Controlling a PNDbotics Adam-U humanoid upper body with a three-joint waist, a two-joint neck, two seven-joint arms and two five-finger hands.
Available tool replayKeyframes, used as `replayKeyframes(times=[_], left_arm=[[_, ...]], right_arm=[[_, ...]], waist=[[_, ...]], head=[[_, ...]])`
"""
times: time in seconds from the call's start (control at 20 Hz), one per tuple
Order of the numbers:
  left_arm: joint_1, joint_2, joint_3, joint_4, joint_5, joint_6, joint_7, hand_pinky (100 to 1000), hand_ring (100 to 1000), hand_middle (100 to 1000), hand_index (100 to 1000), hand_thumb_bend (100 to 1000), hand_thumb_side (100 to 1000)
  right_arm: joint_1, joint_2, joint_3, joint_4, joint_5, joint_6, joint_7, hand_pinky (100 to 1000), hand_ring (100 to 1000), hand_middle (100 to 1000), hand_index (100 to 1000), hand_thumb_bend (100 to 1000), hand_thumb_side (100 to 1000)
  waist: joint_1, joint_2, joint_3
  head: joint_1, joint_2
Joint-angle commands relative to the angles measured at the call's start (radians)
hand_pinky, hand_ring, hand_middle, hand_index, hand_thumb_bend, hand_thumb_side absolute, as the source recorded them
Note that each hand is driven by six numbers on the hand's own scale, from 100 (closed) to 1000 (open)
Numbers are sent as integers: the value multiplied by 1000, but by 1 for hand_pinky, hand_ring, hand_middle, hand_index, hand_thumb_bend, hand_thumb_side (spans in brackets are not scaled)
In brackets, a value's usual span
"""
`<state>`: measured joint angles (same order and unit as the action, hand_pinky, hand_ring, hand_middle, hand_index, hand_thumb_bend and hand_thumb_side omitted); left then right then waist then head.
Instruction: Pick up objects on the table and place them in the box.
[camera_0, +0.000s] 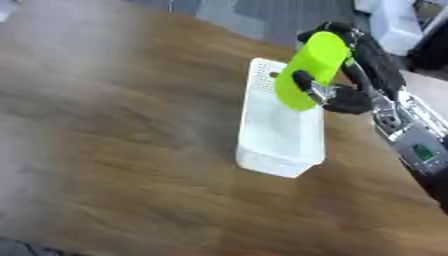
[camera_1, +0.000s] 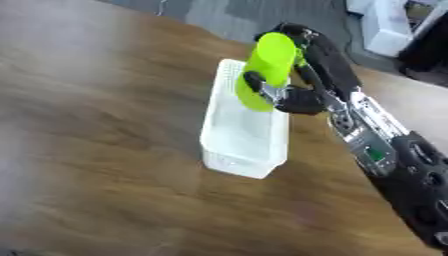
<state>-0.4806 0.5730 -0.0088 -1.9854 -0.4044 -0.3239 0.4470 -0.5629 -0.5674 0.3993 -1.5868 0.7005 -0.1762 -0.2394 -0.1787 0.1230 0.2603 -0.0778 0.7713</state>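
Right of centre in the frame, the right robot hand (camera_0: 346, 95) comes in from the right edge with its fingers and thumb curled round a long lime-green object (camera_0: 312, 67), pinching it. The object stands tilted, its lower end over the far part of the white box (camera_1: 243, 140), though whether it touches the box cannot be told. The box is a narrow, open container standing on the brown wooden table (camera_0: 114, 150).

The right hand (camera_0: 346, 95) holds a bright green thing (camera_0: 313, 67) with its fingers curled around it, just above the white box (camera_0: 280, 142) on the brown table (camera_0: 114, 150)
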Motion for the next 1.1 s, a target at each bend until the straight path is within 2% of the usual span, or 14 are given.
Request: replayKeyframes(times=[0.05,0.15,0.2,0.25,0.45,0.65,0.75,1.1], left_arm=[[-20,8,0,-15,2,0,-2,483,523,699,707,609,1000],[-20,8,0,-15,2,0,-2,483,523,699,707,609,1000],[-19,8,0,-15,2,0,-2,483,523,699,707,609,1000],[-19,8,0,-15,2,-1,-2,483,523,699,707,609,1000],[-17,9,0,-15,1,0,-2,483,523,699,707,608,1000],[-18,9,0,-15,0,-1,-3,483,523,700,707,604,1000],[-18,9,0,-15,1,-1,-2,483,523,700,707,606,1000],[-20,7,2,-15,-1,1,-3,483,522,700,707,607,1000]], right_arm=[[-5,-33,-4,-8,26,-7,1,800,779,825,915,148,1000],[-3,-31,1,0,41,-22,42,919,873,938,1000,250,1000],[-3,-31,0,0,46,-32,64,1000,970,1000,1000,265,1000],[-4,-32,-4,-4,55,-42,81,1000,1000,1000,1000,264,1000],[-5,-34,-32,-39,131,-60,72,1000,1000,1000,1000,262,1000],[-6,-38,-48,-61,236,-35,24,1000,1000,1000,1000,100,1000],[-2,-36,-48,-66,274,-15,31,1000,1000,1000,1000,100,1000],[1,-21,-31,-99,242,45,124,1000,1000,1000,1000,100,1000]], waist=[[9,-9,-2],[9,-9,-3],[9,-9,-3],[9,-9,-3],[10,-8,-5],[10,-7,-6],[10,-7,-5],[10,-4,-2]], head=[[7,-1],[7,-1],[8,-1],[9,-1],[12,-1],[15,-1],[16,-1],[25,-1]])
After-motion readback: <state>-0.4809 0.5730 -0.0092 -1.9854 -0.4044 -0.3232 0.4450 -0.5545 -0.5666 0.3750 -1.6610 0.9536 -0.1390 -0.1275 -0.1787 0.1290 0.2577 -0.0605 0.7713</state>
